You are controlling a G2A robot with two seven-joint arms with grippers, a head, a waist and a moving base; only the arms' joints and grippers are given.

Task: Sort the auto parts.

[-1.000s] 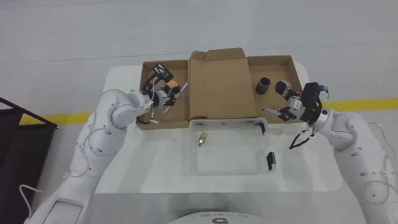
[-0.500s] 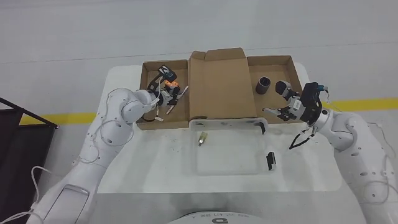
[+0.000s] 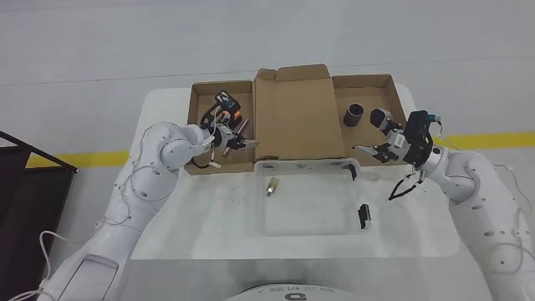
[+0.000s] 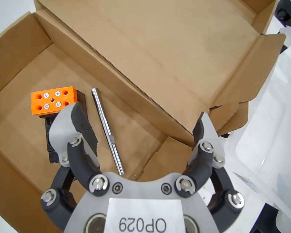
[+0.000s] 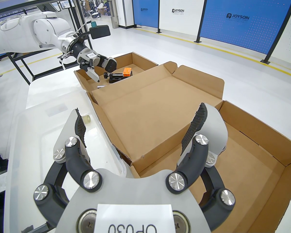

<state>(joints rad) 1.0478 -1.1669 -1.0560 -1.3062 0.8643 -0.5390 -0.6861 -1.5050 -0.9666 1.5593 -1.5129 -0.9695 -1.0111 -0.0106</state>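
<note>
A cardboard box has a left compartment (image 3: 199,100), a flat middle panel (image 3: 297,121) and a right compartment (image 3: 378,92). In the left compartment lie an orange terminal block on a black part (image 4: 53,100) and a thin metal rod (image 4: 107,130). My left gripper (image 4: 137,112) hovers open and empty over that compartment's near corner, just past the rod. A black cylinder (image 3: 354,114) stands in the right compartment. My right gripper (image 5: 140,109) hangs open and empty over the right compartment's near edge. A small cream part (image 3: 272,187) lies in the clear tray (image 3: 330,221).
A small black part (image 3: 364,216) sits at the tray's right rim. The tray lies directly in front of the box on the white table (image 3: 167,217). My left gripper (image 5: 94,73) also appears in the right wrist view, beyond the middle panel.
My left gripper has swung from above the orange block toward the left compartment's near right corner. The right arm has stayed still.
</note>
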